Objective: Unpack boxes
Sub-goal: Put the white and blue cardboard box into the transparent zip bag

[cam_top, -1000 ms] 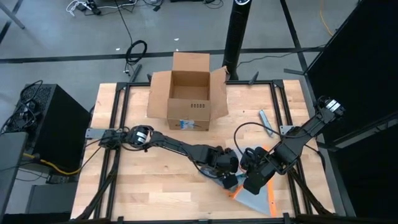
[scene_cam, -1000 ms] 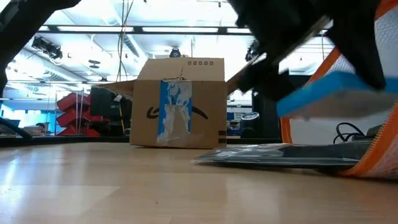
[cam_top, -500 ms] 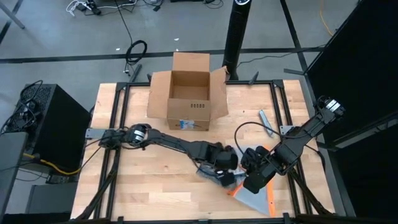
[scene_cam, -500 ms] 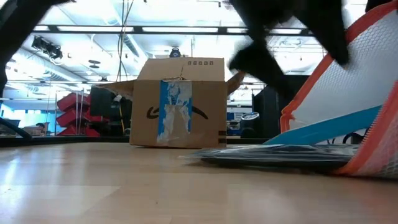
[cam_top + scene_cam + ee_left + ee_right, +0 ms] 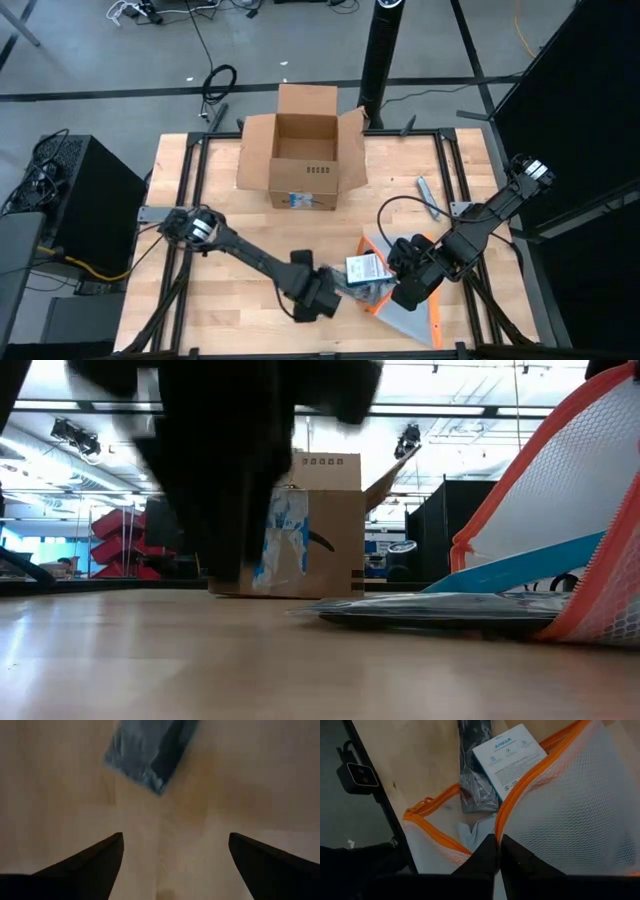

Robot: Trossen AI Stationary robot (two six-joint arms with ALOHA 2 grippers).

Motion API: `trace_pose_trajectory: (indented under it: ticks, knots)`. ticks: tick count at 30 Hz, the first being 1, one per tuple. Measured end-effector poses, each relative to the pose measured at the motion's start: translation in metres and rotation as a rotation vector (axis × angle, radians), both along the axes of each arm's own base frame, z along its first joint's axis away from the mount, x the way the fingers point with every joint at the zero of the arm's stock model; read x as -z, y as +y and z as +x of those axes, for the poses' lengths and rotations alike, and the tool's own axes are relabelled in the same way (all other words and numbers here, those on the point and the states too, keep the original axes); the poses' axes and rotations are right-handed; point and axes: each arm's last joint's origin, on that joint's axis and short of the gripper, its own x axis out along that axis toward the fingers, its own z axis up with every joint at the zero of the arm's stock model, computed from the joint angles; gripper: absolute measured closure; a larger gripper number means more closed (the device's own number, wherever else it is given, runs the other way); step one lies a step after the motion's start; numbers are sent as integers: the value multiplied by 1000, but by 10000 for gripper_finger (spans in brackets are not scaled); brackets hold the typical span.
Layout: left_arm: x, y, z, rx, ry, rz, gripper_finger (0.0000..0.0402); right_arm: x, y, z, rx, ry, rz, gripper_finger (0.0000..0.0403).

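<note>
A: Where is the box?
B: The brown cardboard box (image 5: 303, 150) stands upright at the far middle of the table (image 5: 230, 300), all flaps spread open.
A: Any markings?
B: A white-and-blue label (image 5: 282, 540) on its near side, plus black print.

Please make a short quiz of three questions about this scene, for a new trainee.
1. True or false: the cardboard box stands open.
2. The right gripper pinches: A) the mesh pouch, B) the box, C) nothing.
3. Fill in: the left gripper hovers over bare ____, holding nothing.

Key: 1 true. 2 A: its fingers are shut on the pouch's orange edge. 3 table.
</note>
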Motion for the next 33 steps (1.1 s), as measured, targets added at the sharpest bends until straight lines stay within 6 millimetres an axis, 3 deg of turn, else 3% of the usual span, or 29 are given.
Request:
trace_pose_trajectory:
  ticks: [9, 12, 14, 16, 19, 23, 33]
  knots:
    - [62, 13, -3, -70, -41, -49, 210, 0, 1, 1, -5, -7, 7, 403]
    - [62, 24, 13, -106, -169, -82, 300, 0, 2, 2, -11, -12, 17, 403]
    - [57, 30, 33, -120, -354, -113, 360, 0, 2, 2, -27, -9, 15, 403]
    - [63, 40, 48, -145, -461, -133, 389, 0, 1, 3, -24, -8, 12, 403]
    - [57, 44, 74, -154, -698, -231, 385, 0, 1, 3, -26, -9, 12, 403]
    - [54, 45, 89, -171, -787, -281, 379, 0, 2, 2, -36, 0, 27, 403]
    - [38, 47, 86, -122, -566, -178, 361, 2, 4, 1, -51, 19, 38, 403]
